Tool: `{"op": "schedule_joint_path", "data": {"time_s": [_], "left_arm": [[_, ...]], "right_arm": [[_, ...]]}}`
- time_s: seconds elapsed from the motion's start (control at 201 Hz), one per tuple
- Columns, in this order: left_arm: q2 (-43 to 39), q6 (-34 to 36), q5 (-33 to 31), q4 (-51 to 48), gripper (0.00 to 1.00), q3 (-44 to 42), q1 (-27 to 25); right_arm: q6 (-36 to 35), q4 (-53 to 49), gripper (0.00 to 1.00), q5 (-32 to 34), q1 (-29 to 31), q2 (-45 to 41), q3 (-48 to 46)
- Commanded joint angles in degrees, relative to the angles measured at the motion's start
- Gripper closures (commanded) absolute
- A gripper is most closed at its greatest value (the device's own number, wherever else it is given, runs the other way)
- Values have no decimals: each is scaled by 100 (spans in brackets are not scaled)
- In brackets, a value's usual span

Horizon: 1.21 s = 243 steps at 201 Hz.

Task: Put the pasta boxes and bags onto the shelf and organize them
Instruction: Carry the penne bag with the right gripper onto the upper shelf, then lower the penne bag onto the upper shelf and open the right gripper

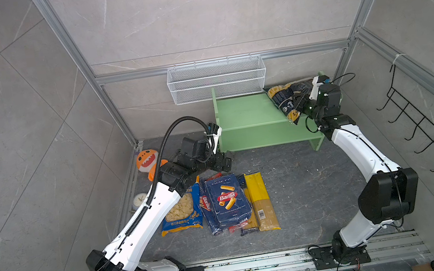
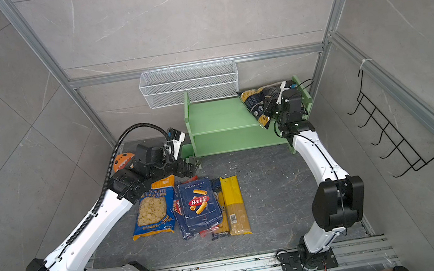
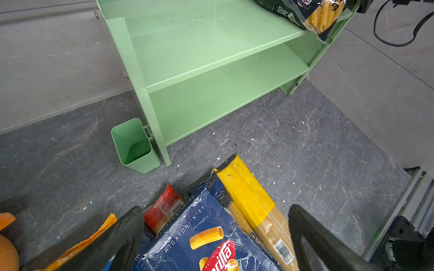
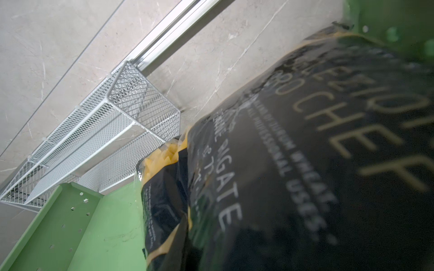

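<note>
On the upper tier of the shelf (image 1: 247, 111), at its right end, we see the right gripper (image 1: 297, 102) clenched on the penne bag (image 1: 281, 96), which lies tilted with one corner over the front edge. The wire basket (image 1: 216, 79) hangs just behind. The left gripper (image 3: 216, 210) hovers, jaws spread wide, above the rigatoni box (image 1: 228, 198) on the floor. This box lies between the orecchiette bag (image 1: 182, 211) and the yellow spaghetti pack (image 1: 260, 202). The green cup (image 3: 135, 146) and the plush toy (image 1: 148, 159) are near.
</note>
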Motion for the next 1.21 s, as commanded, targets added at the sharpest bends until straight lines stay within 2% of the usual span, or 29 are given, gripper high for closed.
{"op": "schedule_joint_path", "data": {"time_s": [0.0,0.124,0.254,0.309,0.324,0.334,0.363,0.612,0.737,0.946,1.205], "left_arm": [[15,21,94,45,2,233,43],[15,-11,129,54,2,220,67],[41,-54,176,67,2,212,74],[41,-76,199,81,2,217,74],[49,-75,206,83,2,214,76],[50,-81,215,83,2,215,74],[50,-89,230,83,2,216,72],[153,-187,456,219,3,196,72],[275,-181,616,307,3,233,83],[367,-163,823,385,3,247,119],[149,-252,834,452,3,16,246]], "right_arm": [[-197,609,90,501,-150,-380,-107],[-114,516,68,402,-196,-322,-130],[-19,309,35,98,-208,-199,44],[28,51,30,-4,-203,-138,224],[47,-28,24,-45,-208,-121,277],[60,-75,16,-74,-202,-112,316],[94,-198,8,-144,-203,-93,401],[214,-2297,1,-252,-174,13,1475],[152,-3134,1,-79,-167,119,2029],[172,-3818,1,-74,-170,247,2517],[163,-4095,1,-253,-166,-61,2348]]}}
